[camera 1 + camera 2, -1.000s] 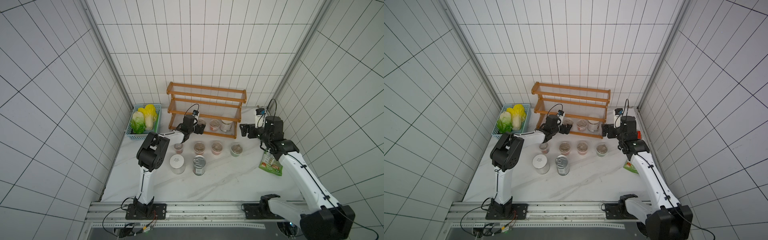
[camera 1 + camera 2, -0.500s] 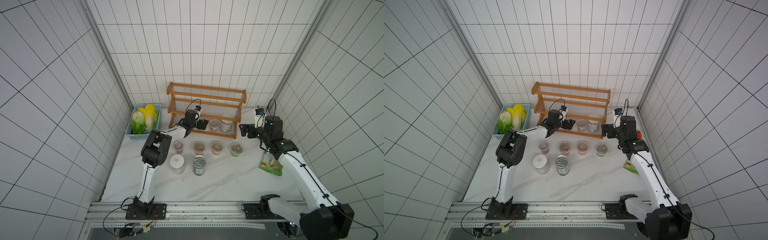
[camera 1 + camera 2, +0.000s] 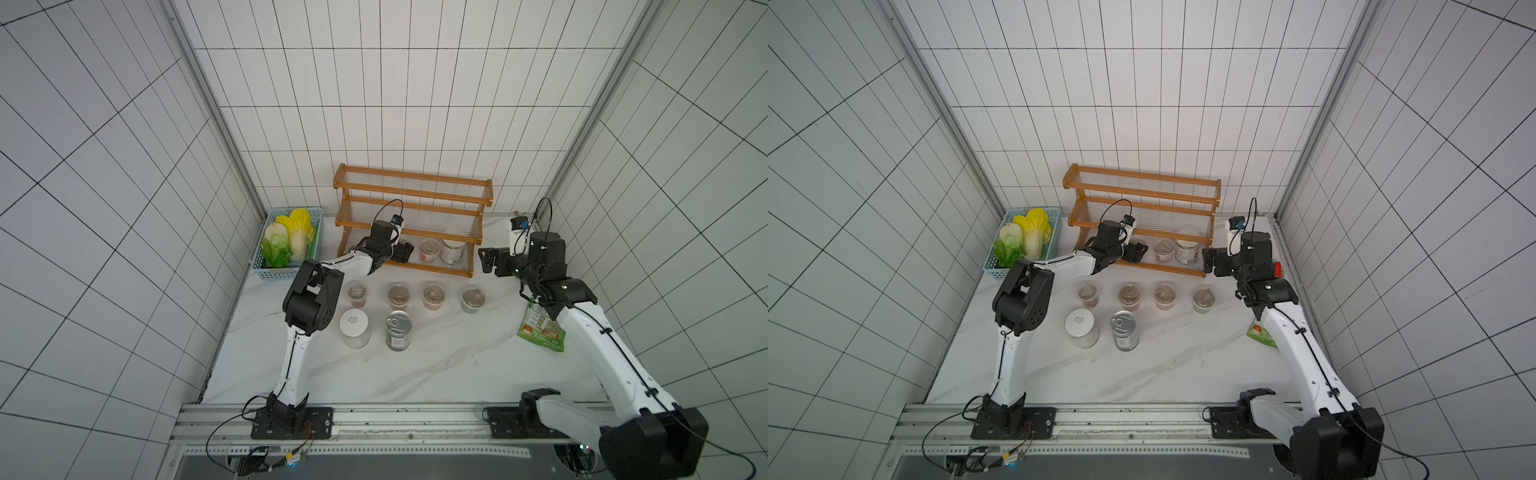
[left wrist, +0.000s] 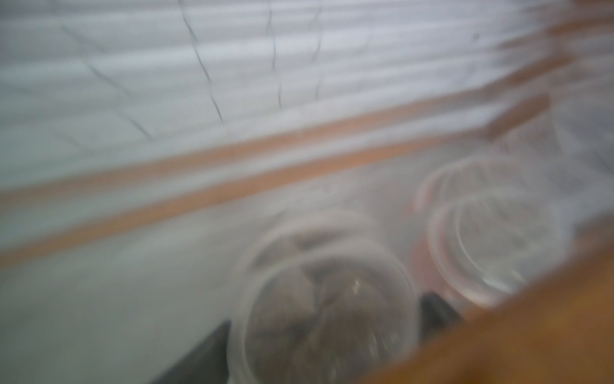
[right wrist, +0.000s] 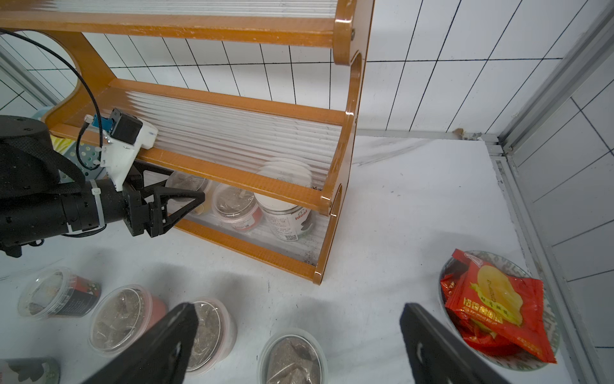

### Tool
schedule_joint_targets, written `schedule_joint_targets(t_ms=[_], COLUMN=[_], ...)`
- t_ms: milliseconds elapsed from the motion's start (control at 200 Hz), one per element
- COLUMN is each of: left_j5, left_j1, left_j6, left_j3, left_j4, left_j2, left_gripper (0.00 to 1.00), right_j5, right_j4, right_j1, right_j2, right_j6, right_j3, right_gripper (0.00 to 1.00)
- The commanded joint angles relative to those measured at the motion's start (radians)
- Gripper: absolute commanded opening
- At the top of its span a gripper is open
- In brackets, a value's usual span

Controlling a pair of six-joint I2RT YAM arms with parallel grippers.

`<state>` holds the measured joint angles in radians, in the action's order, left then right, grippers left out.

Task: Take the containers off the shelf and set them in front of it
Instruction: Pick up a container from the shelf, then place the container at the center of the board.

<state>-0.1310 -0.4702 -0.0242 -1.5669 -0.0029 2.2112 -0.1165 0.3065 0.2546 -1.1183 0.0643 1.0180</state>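
- A three-tier shelf with an orange-brown wooden frame and clear slatted tiers (image 3: 411,183) stands at the back of the white marble worktop (image 3: 436,365).
- Its lowest tier holds three containers side by side: a clear lidded cup with brown contents (image 5: 186,181), a clear lidded cup with a red base (image 5: 236,207) and a white-lidded jar with a printed label (image 5: 282,216).
- The left gripper (image 3: 405,252) reaches into that lowest tier. Its black fingers (image 4: 206,349) stand on either side of the clear lidded cup with brown contents. The wrist view is blurred, so I cannot tell whether they press on it.
- The right gripper (image 5: 297,307) hovers off the shelf's right end, released, jaws wide apart and holding nothing.
- In front of the shelf four cups stand in a row: a dark-labelled cup (image 3: 356,293), a red-sided cup (image 3: 399,296), an orange-based cup (image 3: 434,295) and a green-based cup (image 3: 473,299).
- Nearer the arms' bases, a white-lidded clear jar (image 3: 354,328) and a silver tin (image 3: 398,330) stand just beside each other.
- A light-blue plastic basket of cabbages (image 3: 272,272) sits left of the shelf.
- A flat green snack bag (image 3: 540,332) lies beside the right arm.
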Motion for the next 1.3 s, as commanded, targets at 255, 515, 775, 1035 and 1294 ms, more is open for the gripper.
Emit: schedule_joint_targets(t_ms=[255, 515, 775, 1035, 1294], left_j5=[0.040, 0.080, 0.111, 0.086, 0.207], left_j1=[-0.010, -0.034, -0.053, -0.135, -0.396], left_j6=[0.023, 0.016, -0.042, -0.142, -0.267], left_j3=[0.042, 0.159, 0.293, 0.450, 0.551], left_j4=[-0.003, -0.005, -0.110, -0.250, -0.242], left_j2=[-0.070, -0.238, -0.422, -0.666, -0.829], left_gripper=[0.75, 0.75, 0.74, 0.73, 0.73], right_j5=[0.001, 0.011, 0.005, 0.000, 0.001], right_j4=[-0.015, -0.012, -0.008, -0.009, -0.001], right_j1=[-0.009, -0.009, -0.009, -0.009, -0.009], right_j2=[0.015, 0.032, 0.042, 0.046, 0.064], right_j6=[0.000, -0.001, 0.002, 0.004, 0.006], right_j3=[-0.006, -0.006, -0.003, 0.002, 0.006], right_gripper=[0.99, 0.99, 0.99, 0.99, 0.99])
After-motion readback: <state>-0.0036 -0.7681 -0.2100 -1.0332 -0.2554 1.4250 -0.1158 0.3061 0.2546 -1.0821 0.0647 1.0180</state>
